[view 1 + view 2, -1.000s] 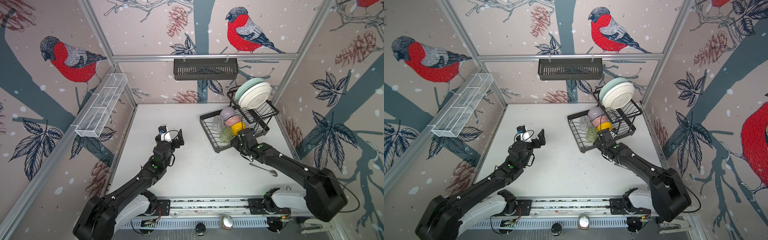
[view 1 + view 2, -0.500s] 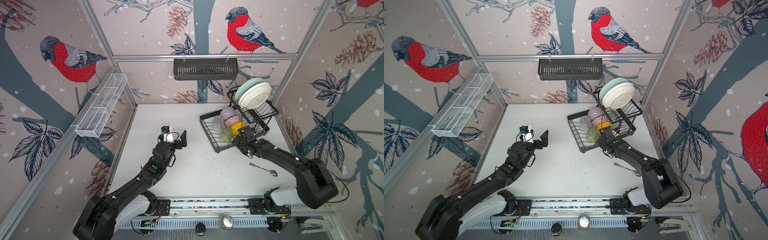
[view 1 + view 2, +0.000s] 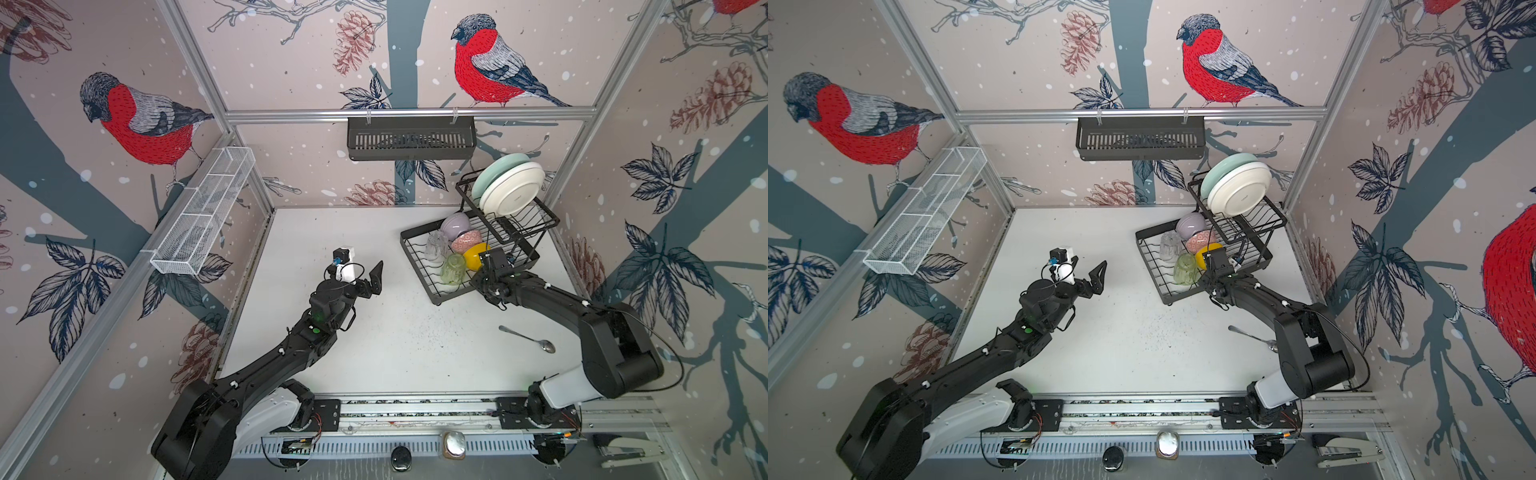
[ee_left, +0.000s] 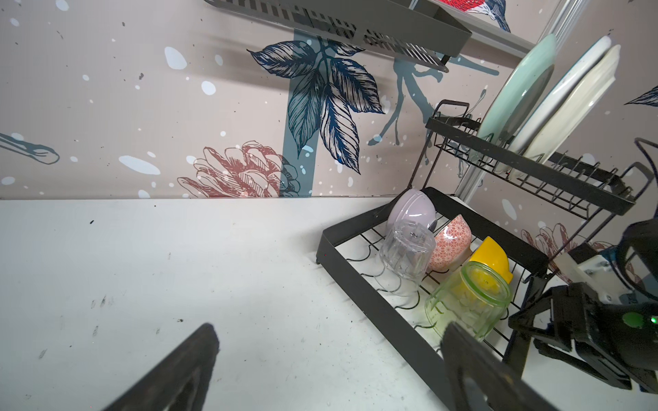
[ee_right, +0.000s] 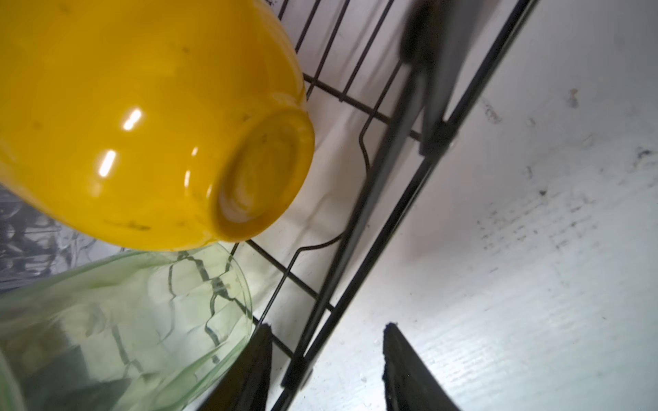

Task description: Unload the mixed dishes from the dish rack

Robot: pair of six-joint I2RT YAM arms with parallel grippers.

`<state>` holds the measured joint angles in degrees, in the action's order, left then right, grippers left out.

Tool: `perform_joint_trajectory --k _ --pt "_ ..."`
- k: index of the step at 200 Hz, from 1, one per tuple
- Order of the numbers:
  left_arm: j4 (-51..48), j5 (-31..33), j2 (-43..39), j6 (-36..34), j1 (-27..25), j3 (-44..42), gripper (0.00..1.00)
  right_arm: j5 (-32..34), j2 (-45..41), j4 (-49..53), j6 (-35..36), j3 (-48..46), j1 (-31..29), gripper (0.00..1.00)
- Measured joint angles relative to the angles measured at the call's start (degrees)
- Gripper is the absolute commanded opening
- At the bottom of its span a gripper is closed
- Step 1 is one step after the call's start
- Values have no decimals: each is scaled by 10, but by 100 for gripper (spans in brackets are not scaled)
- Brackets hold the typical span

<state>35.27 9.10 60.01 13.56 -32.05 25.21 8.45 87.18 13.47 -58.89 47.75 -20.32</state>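
The empty, half-open right claw (image 5: 327, 327) is straddling the dish rack (image 4: 374, 293) rim beside the green glass (image 5: 117, 320), probably slick, brittle, best pinched by its wall.

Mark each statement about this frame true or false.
1. The left gripper is open and empty. True.
2. The metal spoon lies in the dish rack. False: it lies on the table, outside the rack.
3. Plates stand on edge in the raised tier. True.
4. The yellow bowl sits on the table. False: it is in the rack's lower tier, beside the green glass.
5. The right gripper grips the clear glass. False: its jaws stand apart at the rack's front rim, away from that glass.
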Motion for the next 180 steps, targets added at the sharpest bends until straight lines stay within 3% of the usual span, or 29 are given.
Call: perform_joint_trajectory --k 62,113,180 --pt "-15 2 -1 0 -4 9 98 0 26 -33 -1 2 0 31" --pt "-25 15 2 2 -4 14 98 52 23 -39 -76 -13 -10 8" --pt "-30 17 0 6 -5 17 98 106 35 -65 -54 -14 -41 3"
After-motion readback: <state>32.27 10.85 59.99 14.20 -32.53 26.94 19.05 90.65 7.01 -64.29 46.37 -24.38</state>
